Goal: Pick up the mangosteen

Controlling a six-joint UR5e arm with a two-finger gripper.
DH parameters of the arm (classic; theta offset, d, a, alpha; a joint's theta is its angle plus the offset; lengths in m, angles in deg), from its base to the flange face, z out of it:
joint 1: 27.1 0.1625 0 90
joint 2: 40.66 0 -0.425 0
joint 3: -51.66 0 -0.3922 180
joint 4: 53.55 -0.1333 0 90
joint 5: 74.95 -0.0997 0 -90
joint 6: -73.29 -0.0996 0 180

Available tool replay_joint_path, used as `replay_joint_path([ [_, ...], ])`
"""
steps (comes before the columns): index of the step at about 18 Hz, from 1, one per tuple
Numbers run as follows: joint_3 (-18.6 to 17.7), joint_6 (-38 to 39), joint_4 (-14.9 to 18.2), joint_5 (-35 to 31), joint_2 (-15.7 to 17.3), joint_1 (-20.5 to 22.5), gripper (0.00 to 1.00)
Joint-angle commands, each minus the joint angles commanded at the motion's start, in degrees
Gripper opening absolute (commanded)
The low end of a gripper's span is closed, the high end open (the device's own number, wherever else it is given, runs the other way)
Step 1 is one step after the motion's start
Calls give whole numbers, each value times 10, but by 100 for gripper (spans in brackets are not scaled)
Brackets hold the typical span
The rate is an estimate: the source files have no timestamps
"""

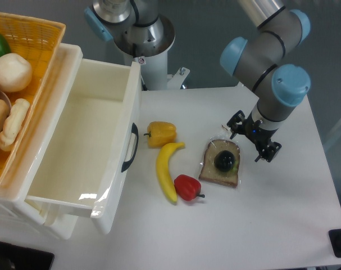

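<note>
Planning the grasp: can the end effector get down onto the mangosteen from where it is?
Probably yes. The mangosteen sits exposed on the bread slice, nothing above it, and the open end effector hovers just to its right.

A single fixed camera looks steeply down from high in front of the desk [282, 225], facing the arm's base [141, 34] at the far edge, at middling range.
</note>
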Motion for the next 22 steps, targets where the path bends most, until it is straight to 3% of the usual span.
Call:
replay_joint_path([
  [6,-4,29,-3,0,-15,-19,100],
  [9,-12,41,-33,0,-21,-25,100],
  [21,-18,40,-40,-10,-32,-33,100],
  [22,-18,40,-40,-10,-33,-33,96],
])
